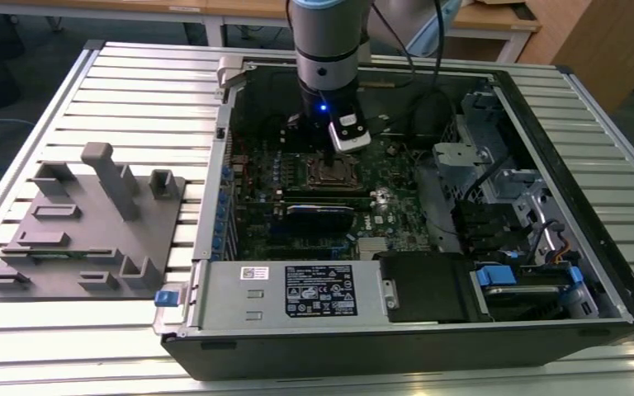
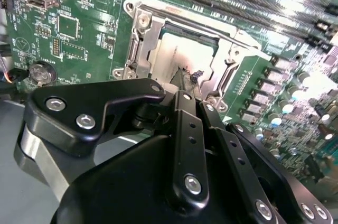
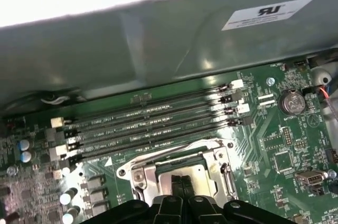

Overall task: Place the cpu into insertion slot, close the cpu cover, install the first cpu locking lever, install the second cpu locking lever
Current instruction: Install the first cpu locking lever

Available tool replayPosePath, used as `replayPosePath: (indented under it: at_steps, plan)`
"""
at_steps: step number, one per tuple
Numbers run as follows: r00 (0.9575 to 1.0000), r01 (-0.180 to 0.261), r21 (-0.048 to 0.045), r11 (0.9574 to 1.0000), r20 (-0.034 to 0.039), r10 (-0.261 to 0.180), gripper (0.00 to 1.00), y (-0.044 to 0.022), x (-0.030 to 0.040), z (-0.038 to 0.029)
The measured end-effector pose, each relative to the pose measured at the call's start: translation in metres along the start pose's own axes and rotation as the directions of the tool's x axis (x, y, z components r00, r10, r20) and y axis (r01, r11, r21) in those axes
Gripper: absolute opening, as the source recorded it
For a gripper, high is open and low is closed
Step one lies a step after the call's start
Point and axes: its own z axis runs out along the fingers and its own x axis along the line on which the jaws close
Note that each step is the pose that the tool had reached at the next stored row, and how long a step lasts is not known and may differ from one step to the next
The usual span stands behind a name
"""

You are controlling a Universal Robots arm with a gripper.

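CPU sits flat in the insertion slot on the green motherboard, pale metal top visible through the silvery frame around it. Tool is directly over the socket, fingertips pressed together on or just above the chip edge; jaws look closed or nearly so with nothing visibly gripped, but I cannot tell whether the tips are pinching anything. In the first wrist view the same dark tips point into the socket centre, metal frame on both sides. Four long black memory slots run beside the socket, all unfilled. One coin cell battery sits near the slot ends. Exterior view: open computer case lying on the slatted tabletop, holding the motherboard, one grey power supply with a label, and a drive bay with blue tabs. Arm comes straight down into the case. One grey fixture block rests on the tabletop toward the exterior view's left, apart from the case.
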Motion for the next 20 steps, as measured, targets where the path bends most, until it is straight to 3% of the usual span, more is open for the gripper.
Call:
replayPosePath:
  at_steps: [2,3,11,16,18,20]
  plan:
    - [1.0000,0.007,0.0148,0.9999,0.0030,-0.007,0.10,0.0000,0.0000,0.0000]
    - [1.0000,0.009,0.0175,0.9998,0.0035,-0.009,0.10,0.0000,0.0000,0.0000]
    - [0.9999,0.010,0.0180,0.9998,0.0019,-0.010,0.10,0.0010,-0.0013,-0.0092]
    - [0.9999,0.010,0.0178,0.9998,0.0016,-0.010,0.10,0.0010,-0.0014,-0.0095]
    - [0.9999,0.010,0.0201,0.9998,-0.0080,-0.010,0.10,0.0011,-0.0015,-0.0095]
    - [0.9996,0.009,0.0247,0.9997,-0.0271,-0.008,0.10,0.0010,-0.0016,-0.0093]
